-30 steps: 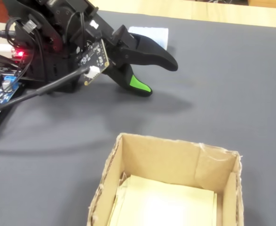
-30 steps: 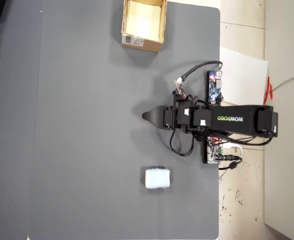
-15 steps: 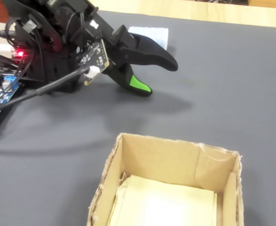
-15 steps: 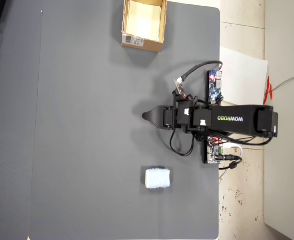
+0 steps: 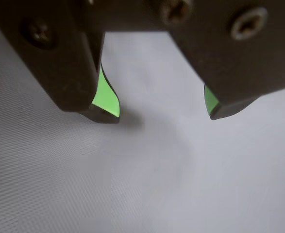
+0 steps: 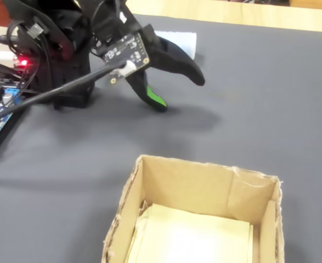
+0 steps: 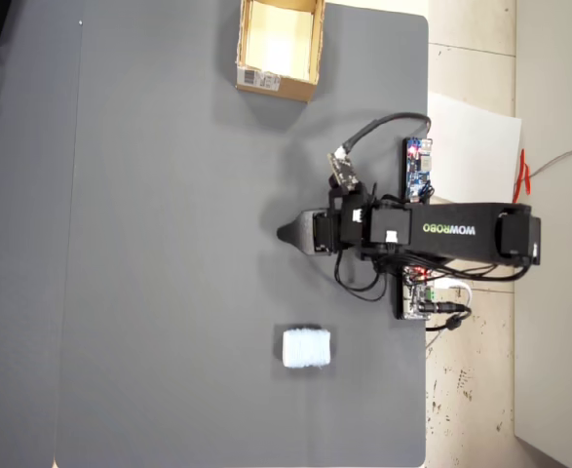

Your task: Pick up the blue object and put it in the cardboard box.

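The tool (image 5: pixel 164 114) is hanging just above the dark grey worktop (image 7: pixel 169 244) with its green-lined jaws standing well apart and gripping nothing. In the overhead view the tool (image 7: pixel 284 232) is pointing left near the mat's middle. The blue object (image 7: pixel 307 348) is lying on the worktop below it in that view, well apart from it, while the cardboard box (image 7: pixel 279 49) is sitting open at the top edge, its white label facing down the picture

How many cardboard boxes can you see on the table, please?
1. The cardboard box sits at the mat's top edge in the overhead view, open side up; nothing suggests another is hidden.
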Robot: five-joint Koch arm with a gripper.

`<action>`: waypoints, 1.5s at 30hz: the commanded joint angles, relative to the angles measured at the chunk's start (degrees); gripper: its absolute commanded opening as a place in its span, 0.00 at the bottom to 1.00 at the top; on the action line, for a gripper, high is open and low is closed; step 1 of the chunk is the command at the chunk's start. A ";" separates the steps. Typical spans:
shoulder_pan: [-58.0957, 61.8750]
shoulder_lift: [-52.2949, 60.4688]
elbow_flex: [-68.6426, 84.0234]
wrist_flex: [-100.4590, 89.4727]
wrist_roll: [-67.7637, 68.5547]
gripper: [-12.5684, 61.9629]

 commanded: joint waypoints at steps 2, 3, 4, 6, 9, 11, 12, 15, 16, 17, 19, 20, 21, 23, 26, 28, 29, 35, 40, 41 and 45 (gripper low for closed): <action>-2.64 4.04 -5.89 7.38 7.65 0.62; -3.16 3.43 -7.47 8.44 8.44 0.62; -3.60 2.55 -8.96 9.23 9.49 0.62; -7.21 0.70 -13.97 11.78 13.89 0.62; -11.69 -2.02 -19.78 14.24 15.21 0.62; -13.80 -4.04 -23.03 15.47 15.91 0.62; -14.77 -5.10 -24.52 15.82 16.00 0.62; -17.84 -8.09 -28.74 17.67 17.49 0.62; -20.48 -9.40 -30.23 17.93 21.36 0.62; -21.62 -9.93 -30.76 17.93 22.50 0.62; -26.28 -13.01 -33.57 18.02 25.66 0.62; -28.56 -14.06 -34.72 18.19 26.37 0.62; -32.96 -15.82 -36.21 18.90 26.54 0.62; -38.14 -18.19 -36.91 20.83 26.46 0.62; -44.74 -21.18 -37.62 21.27 25.93 0.62; -47.37 -22.32 -37.79 21.36 24.61 0.62; -48.08 -22.68 -37.88 21.27 23.73 0.62; -48.96 -28.48 -35.16 16.44 21.36 0.61; -48.87 -32.52 -34.45 10.55 21.62 0.57; -48.87 -33.49 -33.84 9.05 21.62 0.56; -47.55 -34.80 -30.67 3.08 20.57 0.42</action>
